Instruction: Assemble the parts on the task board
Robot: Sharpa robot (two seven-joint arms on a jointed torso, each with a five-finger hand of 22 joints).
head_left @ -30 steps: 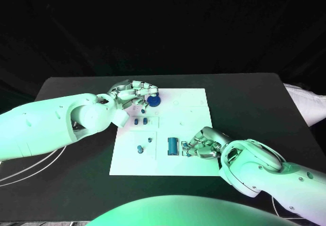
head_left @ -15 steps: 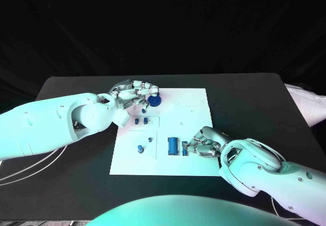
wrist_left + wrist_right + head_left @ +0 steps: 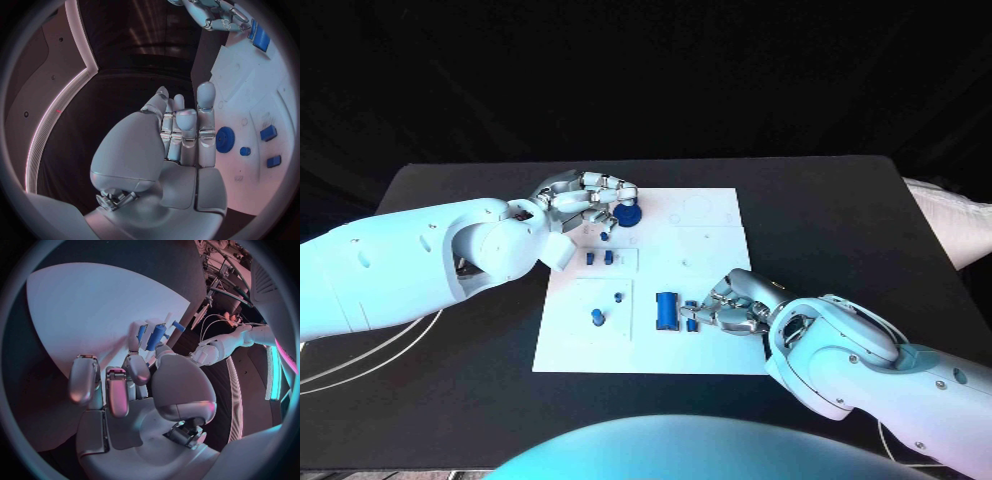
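the left hand (image 3: 586, 197) covers the far left corner of the task board (image 3: 711, 350), and its fingers (image 3: 620, 192) overlap the round blue part (image 3: 627, 214), so whether they touch it cannot be told. the right hand (image 3: 733, 303) hides part of a small blue piece (image 3: 692, 318) beside the long blue part (image 3: 666, 310); a grip there cannot be told. the markings on the task board are too small to read.

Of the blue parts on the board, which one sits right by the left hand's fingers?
The round blue gear at the task board's far edge, beside the left hand; the other blue parts are smaller or oblong and lie nearer the robot.
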